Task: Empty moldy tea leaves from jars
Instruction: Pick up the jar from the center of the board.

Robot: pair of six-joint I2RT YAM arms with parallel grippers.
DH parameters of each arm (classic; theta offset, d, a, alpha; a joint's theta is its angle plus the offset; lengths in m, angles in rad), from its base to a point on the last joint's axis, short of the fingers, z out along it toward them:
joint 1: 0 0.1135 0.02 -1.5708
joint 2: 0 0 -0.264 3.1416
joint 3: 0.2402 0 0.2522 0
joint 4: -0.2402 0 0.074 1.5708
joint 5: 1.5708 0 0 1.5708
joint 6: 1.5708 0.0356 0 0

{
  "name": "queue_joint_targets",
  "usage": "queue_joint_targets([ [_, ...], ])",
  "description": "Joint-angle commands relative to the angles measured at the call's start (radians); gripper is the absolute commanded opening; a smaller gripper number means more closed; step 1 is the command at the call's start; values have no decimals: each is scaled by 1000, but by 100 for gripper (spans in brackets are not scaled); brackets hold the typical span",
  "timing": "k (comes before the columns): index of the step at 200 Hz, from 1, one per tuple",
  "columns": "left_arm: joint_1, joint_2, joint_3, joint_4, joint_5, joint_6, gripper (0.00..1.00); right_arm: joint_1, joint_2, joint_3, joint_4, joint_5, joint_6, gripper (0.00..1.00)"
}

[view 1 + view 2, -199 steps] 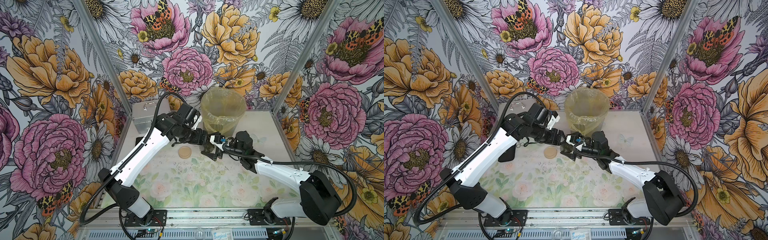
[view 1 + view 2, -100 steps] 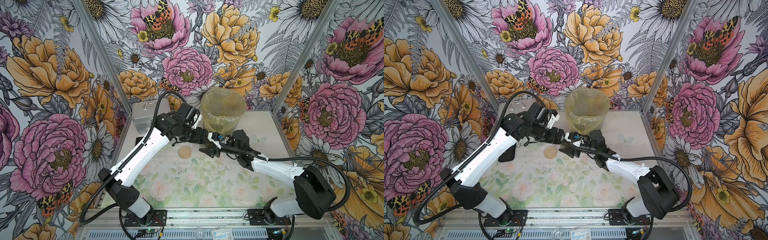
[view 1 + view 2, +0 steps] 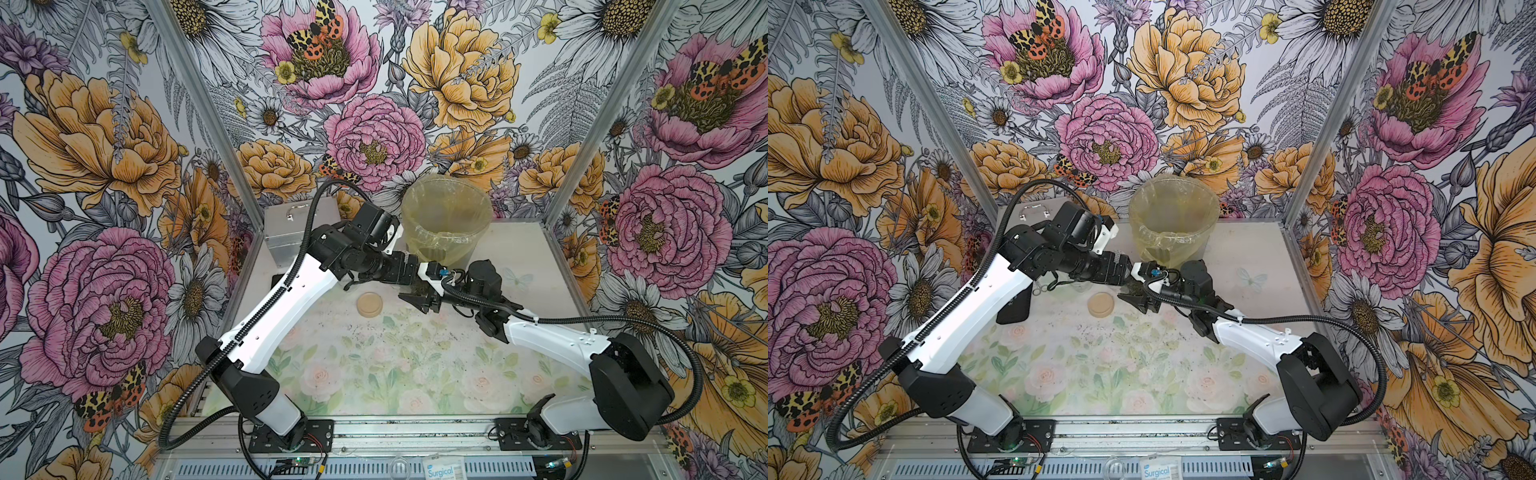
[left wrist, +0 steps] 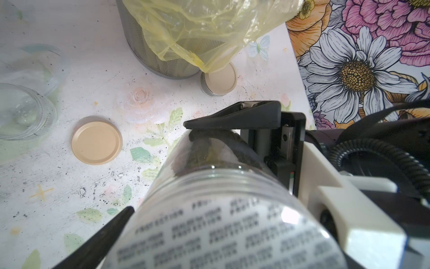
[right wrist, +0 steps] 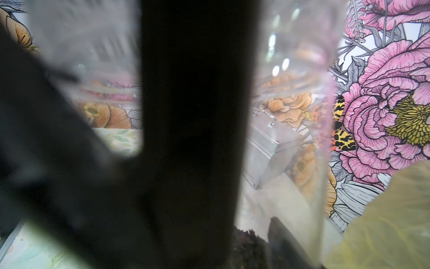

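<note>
A clear glass jar [image 4: 209, 167] hangs level above the table between my two grippers. Dark tea leaves [image 4: 204, 151] lie heaped inside it and also show in the right wrist view as tea leaves [image 5: 246, 246]. Its white lid printed with rows of words fills the space between the jaws of my left gripper [image 3: 409, 270]; one finger [image 4: 104, 235] lies along its rim and the other is hidden. My right gripper [image 3: 419, 293] is shut on the jar's body. An empty open jar [image 4: 21, 111] and a tan-lidded jar [image 4: 220, 80] stand on the table.
A loose tan lid [image 3: 369, 304] lies on the table left of the grippers. The bin with the yellow bag [image 3: 446, 220] stands just behind them, and a silver metal case [image 3: 291, 224] sits at the back left. Dark crumbs dot the floral tabletop [image 3: 374, 365].
My right gripper, open beside the jar a second ago, has closed on the jar's body. The left arm has stayed where it was, with the lid between its jaws.
</note>
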Motion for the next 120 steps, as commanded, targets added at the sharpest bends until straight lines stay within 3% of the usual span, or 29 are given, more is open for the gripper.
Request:
queue_joint_targets([
  [1, -17, -46, 38, 14, -16, 42, 99, 0, -10, -1, 20, 22, 35, 59],
  [45, -44, -51, 78, 17, -19, 91, 99, -5, -5, -3, 18, 12, 44, 59],
  [120, -7, -86, 88, 16, 10, 74, 99, -35, -26, -11, 14, -5, 58, 58],
])
